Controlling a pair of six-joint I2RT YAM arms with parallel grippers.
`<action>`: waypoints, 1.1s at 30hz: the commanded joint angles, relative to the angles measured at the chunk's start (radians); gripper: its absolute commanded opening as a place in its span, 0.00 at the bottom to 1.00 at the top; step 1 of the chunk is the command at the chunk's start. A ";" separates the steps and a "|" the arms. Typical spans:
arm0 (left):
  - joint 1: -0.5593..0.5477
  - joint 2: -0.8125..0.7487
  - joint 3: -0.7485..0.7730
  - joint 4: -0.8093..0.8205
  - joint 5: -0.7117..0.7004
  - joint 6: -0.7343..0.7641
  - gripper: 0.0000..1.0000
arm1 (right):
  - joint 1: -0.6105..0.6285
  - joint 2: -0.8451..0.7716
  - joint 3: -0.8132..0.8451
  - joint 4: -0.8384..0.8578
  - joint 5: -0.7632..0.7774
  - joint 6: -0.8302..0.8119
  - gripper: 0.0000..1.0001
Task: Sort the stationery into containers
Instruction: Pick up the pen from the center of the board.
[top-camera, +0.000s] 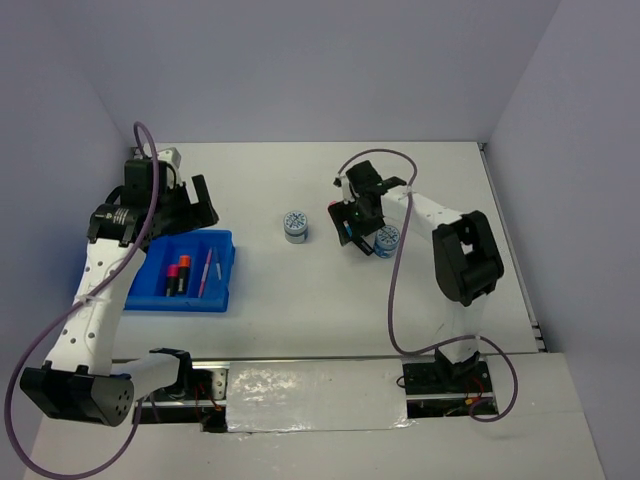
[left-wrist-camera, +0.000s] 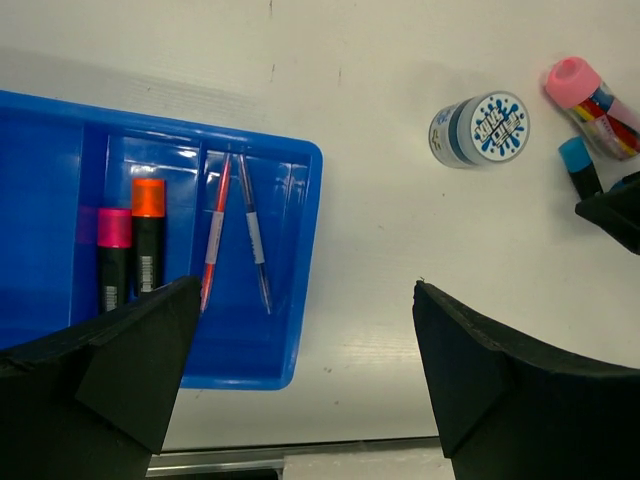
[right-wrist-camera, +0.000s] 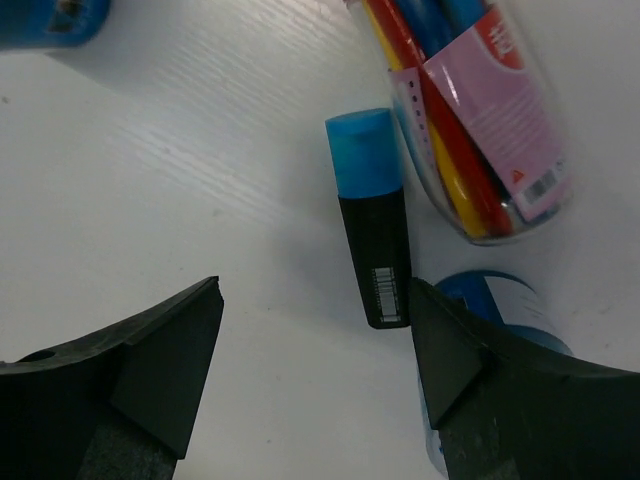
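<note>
The right gripper hangs wide-jawed and empty over the blue-capped highlighter lying on the table beside the pink case; the pick-up looks next, needing centring then a squeeze; the left gripper hovers open above the blue tray.

Bright, even overhead light, soft faint shadows, sharp focus; glossy glare on the blue tray.

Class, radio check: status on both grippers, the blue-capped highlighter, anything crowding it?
Left gripper open above tray edge. Right gripper open, straddling blue-capped highlighter, not gripped. Pen case and blue tub close beside it.
</note>
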 joint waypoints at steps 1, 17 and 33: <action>-0.002 -0.028 0.026 -0.024 0.022 0.056 0.99 | 0.023 0.053 0.048 0.006 0.043 -0.026 0.80; -0.002 -0.001 0.009 0.016 0.079 0.094 0.99 | 0.081 0.131 0.001 0.083 0.158 -0.010 0.78; -0.003 -0.002 0.011 0.027 0.108 0.091 0.99 | 0.095 0.147 -0.027 0.111 0.127 0.021 0.59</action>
